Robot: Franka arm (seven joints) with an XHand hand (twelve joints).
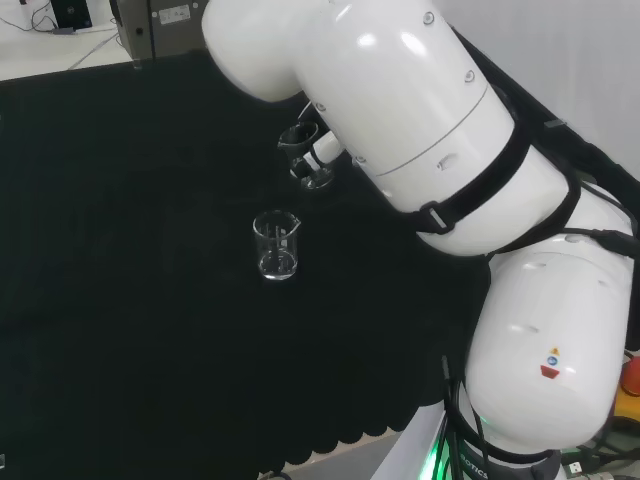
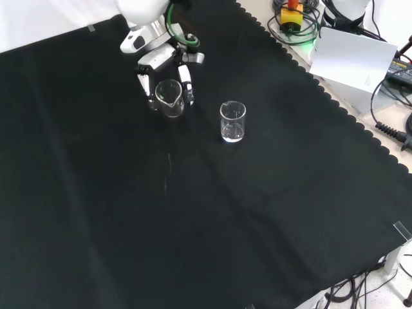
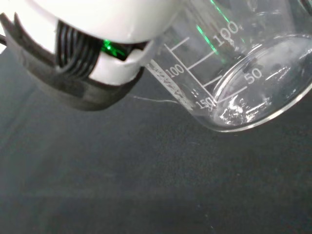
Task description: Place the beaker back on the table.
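Note:
A clear glass beaker [image 2: 169, 98] sits between the fingers of the black and white hand [image 2: 161, 63] near the top of the front view, fingers curled round both of its sides. In the head view this beaker [image 1: 303, 160] hangs just left of the white arm links, with part of the hand [image 1: 322, 152] against it. The wrist view has the beaker [image 3: 243, 73] close up, tilted, its printed scale showing, its base low over the black cloth beside the hand [image 3: 92, 58]. I cannot tell whether the base touches the cloth. A second clear beaker [image 2: 232, 121] [image 1: 276, 245] stands upright nearby.
The black cloth's scalloped edge [image 2: 335, 103] runs down the right of the front view, with cables, a white box [image 2: 351, 61] and a yellow and red device [image 2: 291, 11] beyond it. The arm's big white links [image 1: 450, 150] stand at the head view's right.

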